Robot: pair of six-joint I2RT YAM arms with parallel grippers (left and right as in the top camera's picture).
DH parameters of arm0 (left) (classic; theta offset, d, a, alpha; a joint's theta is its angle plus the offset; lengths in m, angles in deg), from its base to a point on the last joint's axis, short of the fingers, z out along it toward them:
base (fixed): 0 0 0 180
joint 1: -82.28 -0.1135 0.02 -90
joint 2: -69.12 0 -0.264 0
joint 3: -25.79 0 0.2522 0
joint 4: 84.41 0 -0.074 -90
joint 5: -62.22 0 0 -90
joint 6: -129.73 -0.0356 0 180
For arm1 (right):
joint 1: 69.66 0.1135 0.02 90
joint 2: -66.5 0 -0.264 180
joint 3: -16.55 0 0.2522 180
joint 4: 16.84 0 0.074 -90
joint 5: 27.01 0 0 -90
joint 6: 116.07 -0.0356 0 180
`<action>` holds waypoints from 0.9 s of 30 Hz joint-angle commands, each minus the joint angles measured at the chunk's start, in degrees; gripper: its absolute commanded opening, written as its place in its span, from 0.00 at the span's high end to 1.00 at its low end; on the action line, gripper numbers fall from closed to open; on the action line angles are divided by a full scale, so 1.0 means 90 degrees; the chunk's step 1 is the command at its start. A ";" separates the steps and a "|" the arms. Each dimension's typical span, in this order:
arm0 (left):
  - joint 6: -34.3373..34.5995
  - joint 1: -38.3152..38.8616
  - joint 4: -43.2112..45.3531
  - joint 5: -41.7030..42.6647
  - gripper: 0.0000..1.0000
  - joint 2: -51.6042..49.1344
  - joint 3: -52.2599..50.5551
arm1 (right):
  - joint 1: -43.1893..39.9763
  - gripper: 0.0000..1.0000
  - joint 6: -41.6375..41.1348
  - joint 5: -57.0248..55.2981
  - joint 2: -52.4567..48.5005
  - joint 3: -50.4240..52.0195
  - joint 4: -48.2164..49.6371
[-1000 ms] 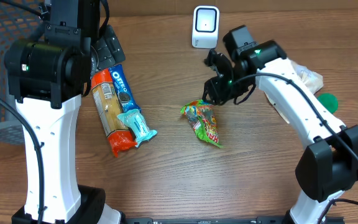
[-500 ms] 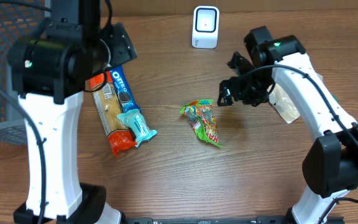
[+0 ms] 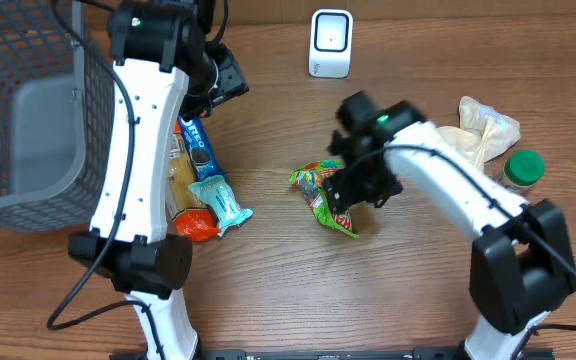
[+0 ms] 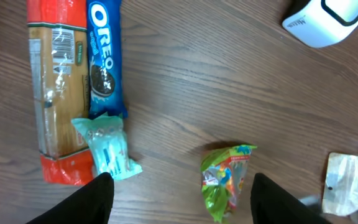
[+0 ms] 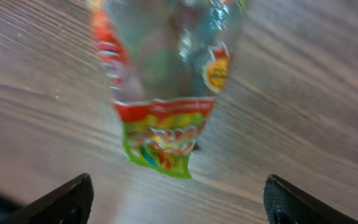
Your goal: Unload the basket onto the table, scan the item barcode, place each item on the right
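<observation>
On table (image 3: pixel 268 290), candy bag (image 3: pixel 330 208) aslant, tip near-right

free: bare table (image 3: pixel 288 290) front | obstacles: basket (image 3: pixel 78 60) left, snack packs (image 3: pixel 196 190) beside it, scanner (image 3: pixel 330 43) rear

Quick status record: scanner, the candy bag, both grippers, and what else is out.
scanner: far side of table, apart from candy bag
candy bag: lying mid-table, not gripped
right gripper: open, low over candy bag
left gripper: open, empty, raised
other: Oreo pack, cracker pack, teal packet, basket, jar
</observation>
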 commanded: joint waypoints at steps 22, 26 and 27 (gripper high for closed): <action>0.0124 -0.0777 0.0134 0.0180 0.33 -0.0090 0.0027 | 0.2130 0.17 -0.0420 -0.3495 0.0335 0.1627 0.2123; 0.0126 -0.0777 0.0119 0.0180 0.32 -0.0090 0.0027 | 0.2186 0.16 -0.0420 -0.3602 0.0325 0.1892 0.2424; 0.0124 -0.0777 0.0109 0.0180 0.32 -0.0090 0.0027 | 0.2178 0.16 -0.0420 -0.3602 0.0321 0.1945 0.2467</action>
